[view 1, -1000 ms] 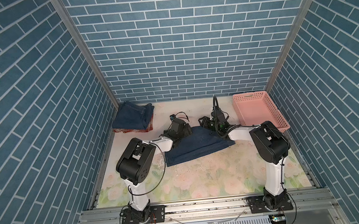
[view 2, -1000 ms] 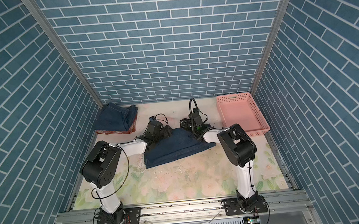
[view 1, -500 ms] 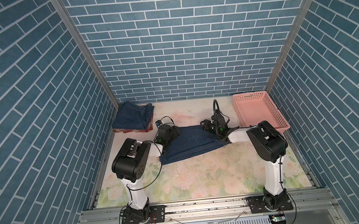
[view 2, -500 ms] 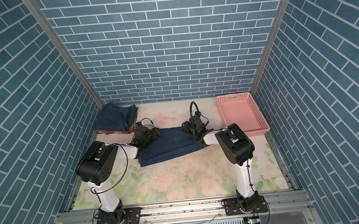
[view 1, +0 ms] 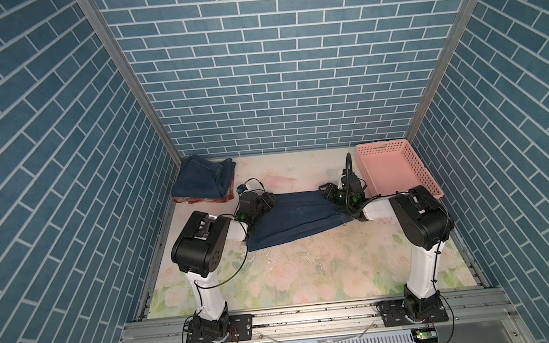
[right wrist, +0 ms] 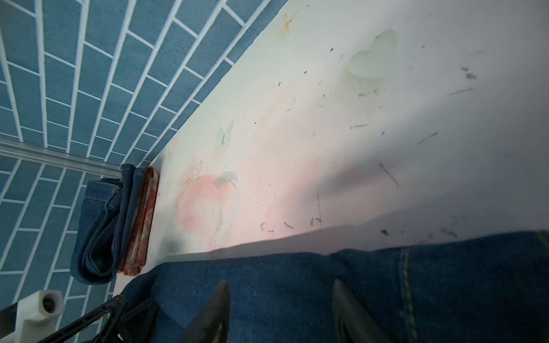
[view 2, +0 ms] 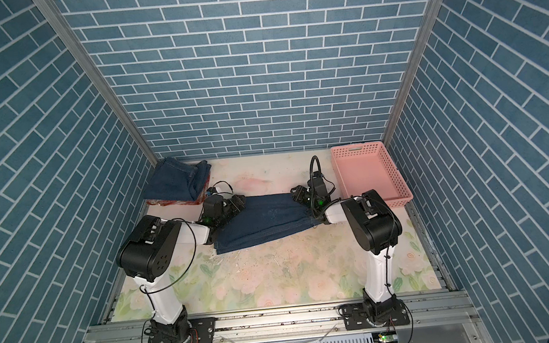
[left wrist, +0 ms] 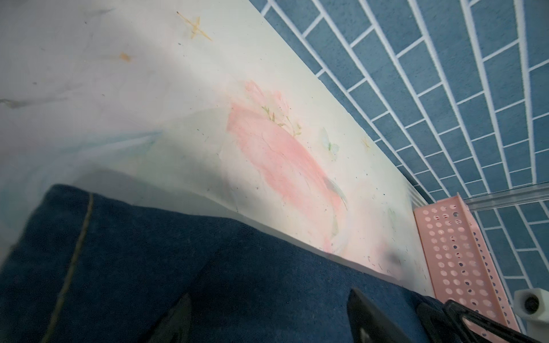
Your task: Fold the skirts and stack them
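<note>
Since one second ago the left gripper (view 1: 268, 200) has moved outward, away from the right gripper (view 1: 326, 193) and nearer to the pile in the far corner. More of the far edge of the denim skirt (view 1: 297, 218) now shows between them. The right gripper has also moved outward, toward the basket, and a little down.

The denim skirt lies flat on the table (view 1: 309, 271), stretched between the two grippers. Its far corners are under them, and the rest spreads from them toward the robot's bases. In the left wrist view the fingers (left wrist: 365, 314) stand wide apart, released, and smooth denim passes below them with no fold pinched. In the right wrist view the fingers (right wrist: 217, 308) stand less far apart, also not clenched, over flat cloth. Whether the tips press on the cloth, I cannot tell.

On the outer side of the left gripper, near it but apart, a folded denim skirt (view 1: 204, 180) lies on a plaid skirt (view 1: 201, 200).

The pink basket (view 1: 395, 172) stands just beside the right gripper, on its outer side. Inside it only its own floor with holes shows.

The left arm (view 1: 201, 243) and the right arm (view 1: 420, 220) each rise from the front rail. Each bends at a high black elbow and reaches forward and down, so both wrists are low over the cloth.
</note>
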